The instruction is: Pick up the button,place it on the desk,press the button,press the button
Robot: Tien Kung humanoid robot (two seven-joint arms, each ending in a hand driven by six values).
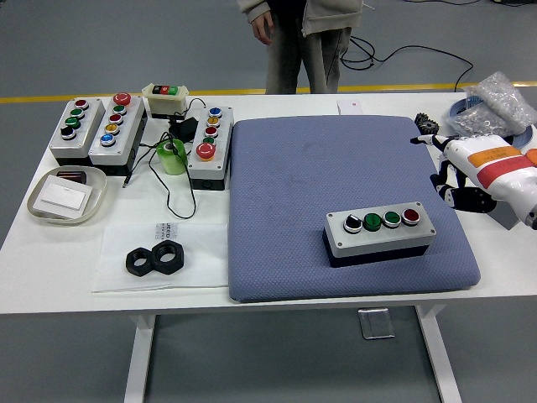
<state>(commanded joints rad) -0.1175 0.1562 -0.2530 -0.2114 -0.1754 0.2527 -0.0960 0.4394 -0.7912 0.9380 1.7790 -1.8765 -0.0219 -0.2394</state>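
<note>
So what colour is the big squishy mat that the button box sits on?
The mat is blue-grey, with a fine dotted weave; the head view shows it clearly under the button box.

White table (67, 243); blue-grey mat (336, 168) w/ fine dotted weave. Grey button box (380, 232) on black base, btns black/white, green, green, red. Right hand (460, 180) white w/ orange & red bands, black fingers. Far left: grey boxes (77, 128) w/ red, green, black btns; next box (117, 130) w/ red, green, yellow, blue. Third box (210, 144) w/ blue, yellow, red, big red cap. Lime-green tape roll (172, 156). Black hex nuts (155, 259). Yellow floor line (84, 98).
</note>
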